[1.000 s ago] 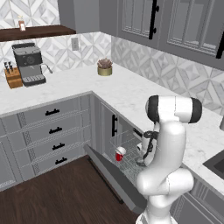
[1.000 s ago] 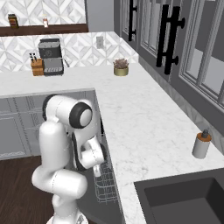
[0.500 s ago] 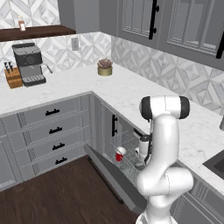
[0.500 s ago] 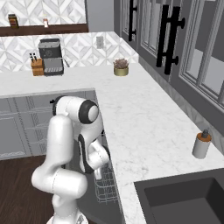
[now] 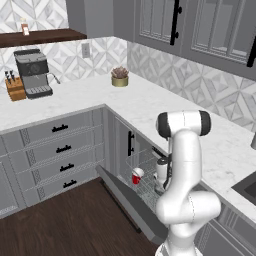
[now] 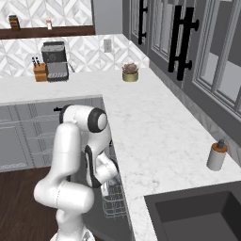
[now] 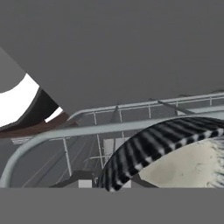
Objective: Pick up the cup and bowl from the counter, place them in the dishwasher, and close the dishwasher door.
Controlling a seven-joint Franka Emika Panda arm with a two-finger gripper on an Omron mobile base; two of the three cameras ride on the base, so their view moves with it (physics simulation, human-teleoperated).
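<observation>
The cup (image 5: 136, 176) stands in the left of the dishwasher (image 5: 150, 172) rack, the bowl (image 7: 175, 153) just right of it, close under the hand. Whether the fingers grip its rim, I cannot tell. Lifting out could snag wires and tip it. No readable writing.

A home kitchen is showing here — an L-shaped marble counter (image 5: 150, 102) is running above grey drawer cabinets (image 5: 60, 150), with glass-fronted wall cupboards (image 6: 188, 42) hanging overhead. A coffee machine (image 5: 32, 72) and knife block (image 5: 15, 87) are sitting by the patterned tile backsplash (image 5: 200, 82) — a sink (image 6: 197, 214), soap bottle (image 6: 217, 154) and open dishwasher (image 5: 142, 172) are completing it.
</observation>
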